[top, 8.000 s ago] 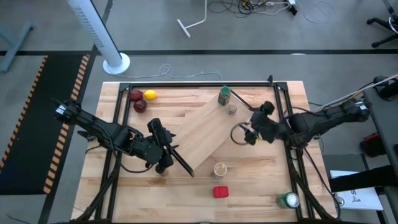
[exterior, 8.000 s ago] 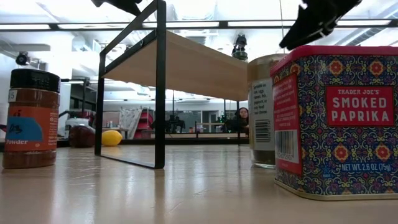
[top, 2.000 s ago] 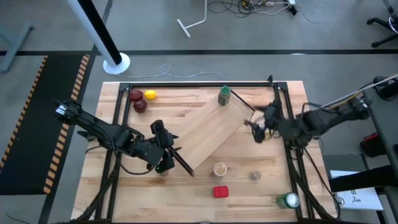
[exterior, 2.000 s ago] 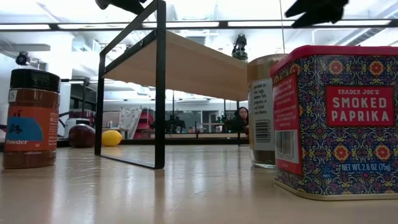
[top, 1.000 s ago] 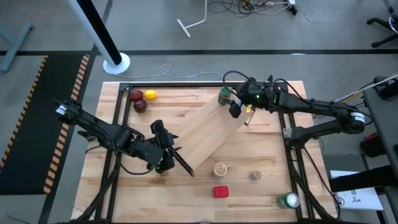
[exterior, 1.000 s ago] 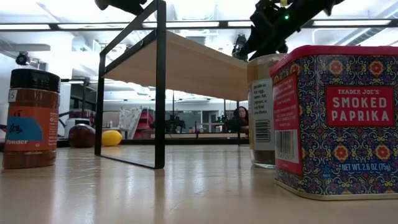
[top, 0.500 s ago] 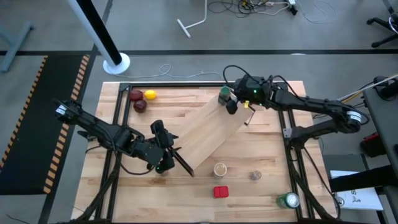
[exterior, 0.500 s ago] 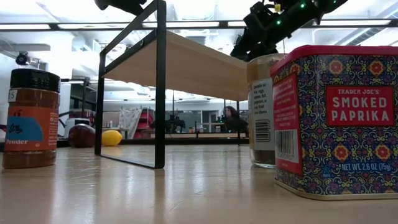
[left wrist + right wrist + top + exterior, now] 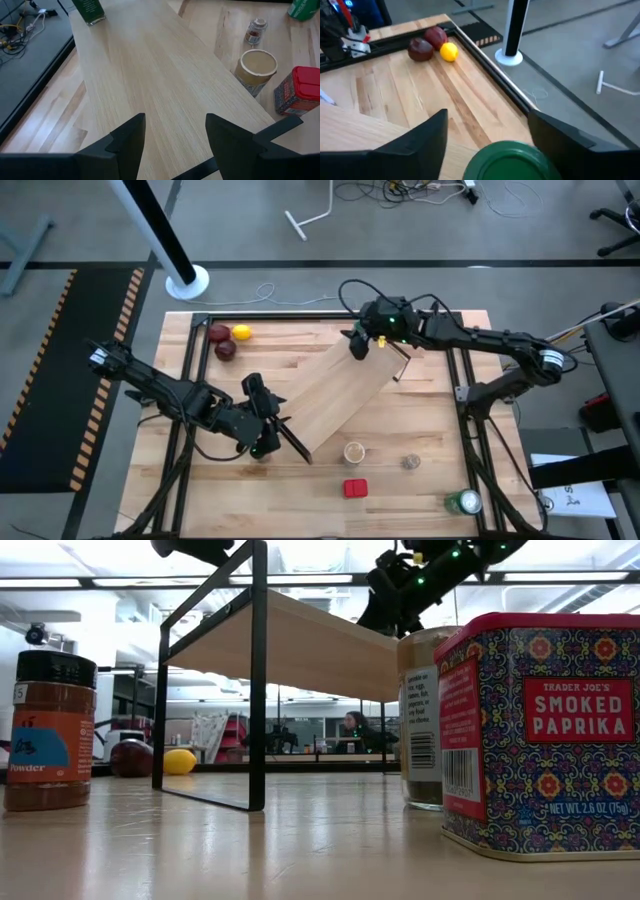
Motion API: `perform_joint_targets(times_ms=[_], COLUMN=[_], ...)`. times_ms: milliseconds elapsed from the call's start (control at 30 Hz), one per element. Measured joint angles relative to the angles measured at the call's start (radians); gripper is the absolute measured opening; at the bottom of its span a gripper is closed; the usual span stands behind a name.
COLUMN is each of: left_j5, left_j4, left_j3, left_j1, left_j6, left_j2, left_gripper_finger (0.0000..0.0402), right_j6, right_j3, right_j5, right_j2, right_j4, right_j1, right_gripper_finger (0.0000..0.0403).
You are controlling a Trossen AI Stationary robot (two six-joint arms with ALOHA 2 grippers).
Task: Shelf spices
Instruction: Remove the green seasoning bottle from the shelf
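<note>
Right gripper [image 9: 360,343] has swung in over green-lidded jar [image 9: 506,161] on shelf [image 9: 335,392] far end; fingers spread, empty; grasp imminent; left gripper [image 9: 175,132] open, empty, at shelf near end.

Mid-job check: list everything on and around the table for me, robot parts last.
shelf: 1, pale wood, diagonal mid-table
green-lidded jar: 1, on shelf's far end
tan jar: 1, table near edge
grey-lidded jar: 1, tiny, beside tan jar
paprika tin: 1, red, near edge
black-lidded jar: 1, by shelf's near end
fruits: 3, two red, one yellow, far left corner
drink can: 1, green, near right corner
left hand: open, at shelf's near end
right hand: open, over green-lidded jar
</note>
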Motion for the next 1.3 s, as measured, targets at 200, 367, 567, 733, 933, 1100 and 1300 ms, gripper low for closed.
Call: perform_joint_targets(times_ms=[200, 367, 567, 733, 933, 1100, 1300], left_j5=[0.002, 0.003, 0.003, 0.003, 0.027, 0.028, 0.024], left_j4=[-0.018, -0.022, -0.024, -0.024, -0.027, -0.028, -0.028], left_j3=[0.0, 0.0, 0.0, 0.0, 0.0, 0.0, 0.0], left_j1=[-0.004, -0.013, -0.019, -0.019, -0.027, -0.043, -0.056], left_j6=[-0.02, -0.039, -0.05, -0.053, -0.086, -0.101, -0.137], left_j2=[0.0, 0.0, 0.0, 0.0, 0.0, 0.0, 0.0], left_gripper_finger=[0.0197, 0.0197, 0.0197, 0.0197, 0.0197, 0.0197, 0.0197], right_j6=[-0.002, -0.011, -0.029, -0.042, -0.009, 0.111, 0.361], right_j3=[0.078, 0.08, 0.118, 0.191, 0.253, 0.194, 0.008], right_j5=[0.0, -0.002, -0.029, -0.033, -0.036, -0.033, 0.121], right_j2=[0.057, 0.053, 0.013, -0.08, -0.204, -0.322, -0.453], right_j4=[-0.133, -0.137, -0.228, -0.271, -0.55, -0.751, -0.75], right_j1=[0.0, 0.002, 0.007, 0.032, 0.107, 0.257, 0.536], right_gripper_finger=[0.0162, 0.0162, 0.0162, 0.0162, 0.0162, 0.0162, 0.0162])
